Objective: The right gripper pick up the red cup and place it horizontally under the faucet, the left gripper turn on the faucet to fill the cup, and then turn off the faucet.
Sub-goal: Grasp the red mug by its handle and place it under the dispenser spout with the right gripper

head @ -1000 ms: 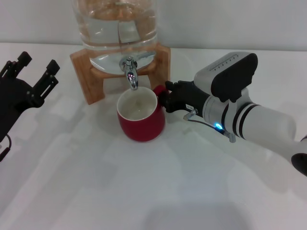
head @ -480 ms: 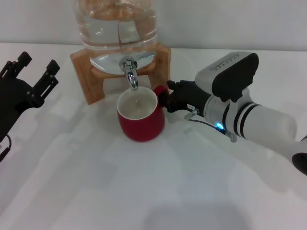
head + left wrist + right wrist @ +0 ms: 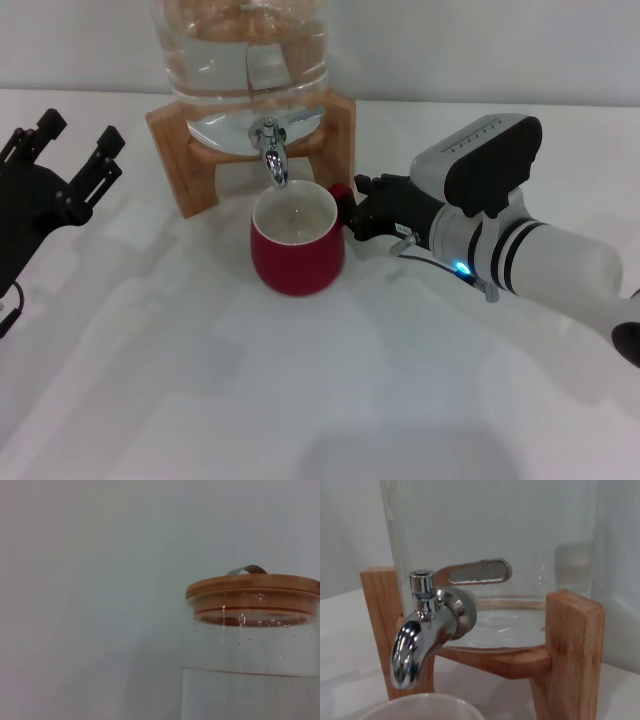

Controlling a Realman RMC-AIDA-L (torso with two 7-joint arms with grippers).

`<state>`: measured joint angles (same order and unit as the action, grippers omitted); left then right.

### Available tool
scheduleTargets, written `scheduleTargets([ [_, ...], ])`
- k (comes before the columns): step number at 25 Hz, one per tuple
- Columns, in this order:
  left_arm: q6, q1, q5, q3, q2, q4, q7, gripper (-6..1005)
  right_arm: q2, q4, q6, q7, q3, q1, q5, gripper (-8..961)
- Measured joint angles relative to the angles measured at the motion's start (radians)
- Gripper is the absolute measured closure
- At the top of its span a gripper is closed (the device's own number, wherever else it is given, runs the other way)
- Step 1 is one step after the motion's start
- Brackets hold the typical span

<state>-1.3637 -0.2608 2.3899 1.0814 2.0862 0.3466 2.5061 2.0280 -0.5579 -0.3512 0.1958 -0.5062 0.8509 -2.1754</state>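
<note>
- Red cup (image 3: 297, 243) stands upright on the white table (image 3: 300, 400), its open mouth directly below the spout of the faucet (image 3: 270, 150), so water let out should fall into it rather than onto the table.
- At the cup's handle side sits the right gripper (image 3: 352, 212), its black fingers part open around the handle, loosening their grip; gripping there steadied the cup from the side and left the mouth clear under the spout.
- From the right wrist, the faucet (image 3: 427, 625) looms close with the cup's pale rim (image 3: 417, 707) just beneath it, which confirms the line-up.
- Its lever points sideways along the glass jar (image 3: 240, 50), and no water shows at the spout, so I judge the tap is not yet turned on.
- Off at the table's left edge, well apart from the wooden stand (image 3: 185, 150), the left gripper (image 3: 62, 150) waits with its prongs spread and nothing between them.
- That gripper's next job, by my reading, is reaching the lever; the placing step looks done or nearly so.
</note>
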Motion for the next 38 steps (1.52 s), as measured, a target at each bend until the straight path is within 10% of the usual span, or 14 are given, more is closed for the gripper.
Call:
scheduleTargets([
  [38, 0.010, 0.000, 0.006, -0.002, -0.002, -0.001, 0.008, 237, 0.000, -0.011, -0.038, -0.007, 0.012, -0.033, -0.021, 591],
])
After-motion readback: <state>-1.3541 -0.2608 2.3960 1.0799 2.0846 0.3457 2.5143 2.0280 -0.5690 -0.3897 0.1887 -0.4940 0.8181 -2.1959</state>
